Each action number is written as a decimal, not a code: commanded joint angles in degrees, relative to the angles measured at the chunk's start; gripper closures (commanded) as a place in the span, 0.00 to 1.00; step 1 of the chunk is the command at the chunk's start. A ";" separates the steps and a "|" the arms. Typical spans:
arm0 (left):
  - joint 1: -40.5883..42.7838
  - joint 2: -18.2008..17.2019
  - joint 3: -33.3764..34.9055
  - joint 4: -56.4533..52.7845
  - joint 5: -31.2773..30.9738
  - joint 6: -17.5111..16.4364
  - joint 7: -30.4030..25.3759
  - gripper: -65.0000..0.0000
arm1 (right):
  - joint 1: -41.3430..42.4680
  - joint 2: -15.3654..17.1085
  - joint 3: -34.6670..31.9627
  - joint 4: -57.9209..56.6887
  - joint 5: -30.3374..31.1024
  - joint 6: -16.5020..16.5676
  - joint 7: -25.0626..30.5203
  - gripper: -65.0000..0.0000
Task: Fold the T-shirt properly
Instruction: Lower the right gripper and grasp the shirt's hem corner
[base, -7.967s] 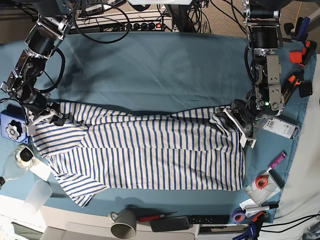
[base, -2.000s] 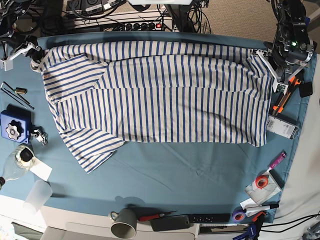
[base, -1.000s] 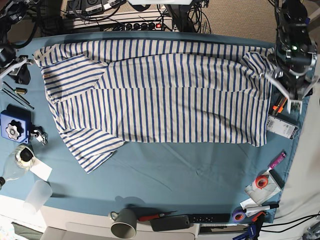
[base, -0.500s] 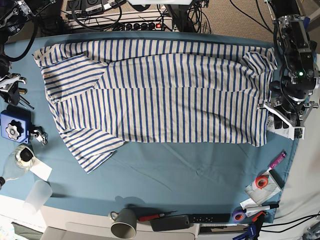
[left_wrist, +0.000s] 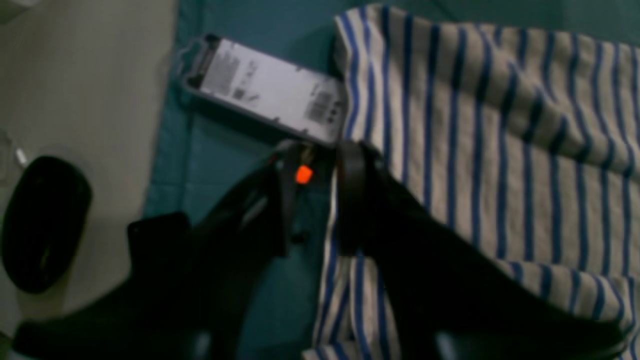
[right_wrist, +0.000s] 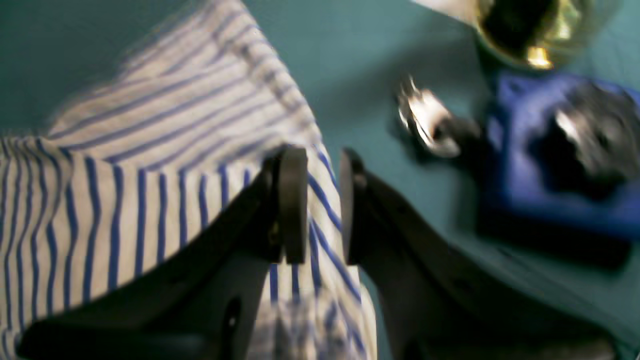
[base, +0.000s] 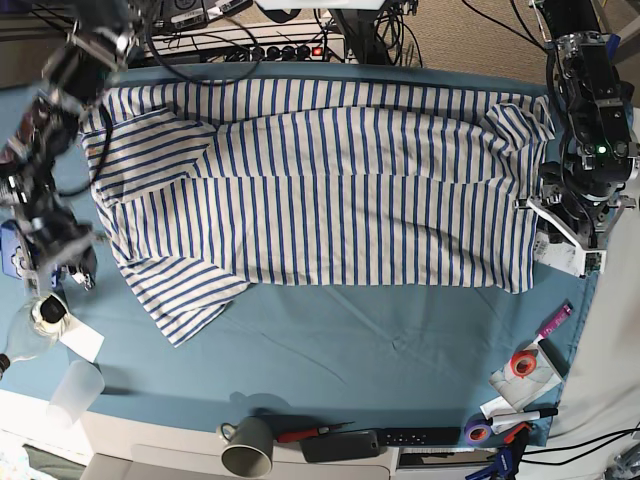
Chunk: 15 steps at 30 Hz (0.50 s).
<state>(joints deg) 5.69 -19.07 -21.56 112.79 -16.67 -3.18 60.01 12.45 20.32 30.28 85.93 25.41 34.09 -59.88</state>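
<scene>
The white, blue-striped T-shirt (base: 330, 190) lies spread flat on the far half of the table, collar end to the left of the base view. My left gripper (base: 562, 228) hovers at the shirt's right edge. In the left wrist view the left gripper (left_wrist: 312, 200) has its jaws a narrow gap apart, empty, one finger over the shirt's edge (left_wrist: 500, 150). My right gripper (base: 72, 262) is by the left sleeve. In the right wrist view the right gripper (right_wrist: 322, 205) is also narrowly open over the striped cloth (right_wrist: 150, 175), holding nothing.
A grey labelled box (base: 565, 255) lies just beside the left gripper and shows in the left wrist view (left_wrist: 265, 92). A blue block (right_wrist: 560, 165) and a glass bottle (base: 35, 325) sit near the right gripper. A mug (base: 248, 447), tape rolls (base: 522, 364) and a cup (base: 75, 390) line the front edge.
The shirt was dragged to the far side of the table and let go. Both grippers have since risen above the shirt's left and right edges.
</scene>
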 joint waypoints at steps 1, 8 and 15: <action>-0.76 -0.63 -0.33 0.83 0.11 0.17 -0.87 0.76 | 2.99 1.44 -0.87 -0.39 -0.74 -0.15 2.25 0.81; -0.76 -0.63 -0.33 0.83 0.11 0.15 -0.87 0.76 | 13.42 1.46 -9.03 -14.82 -11.76 -4.31 9.57 0.80; 0.07 -0.63 -0.33 0.83 0.11 -1.03 -0.96 0.76 | 15.87 1.46 -16.87 -18.56 -17.14 -4.87 15.69 0.58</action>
<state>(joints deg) 6.20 -19.05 -21.56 112.79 -16.58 -4.56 60.01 26.52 20.80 13.19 66.46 7.94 29.52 -45.71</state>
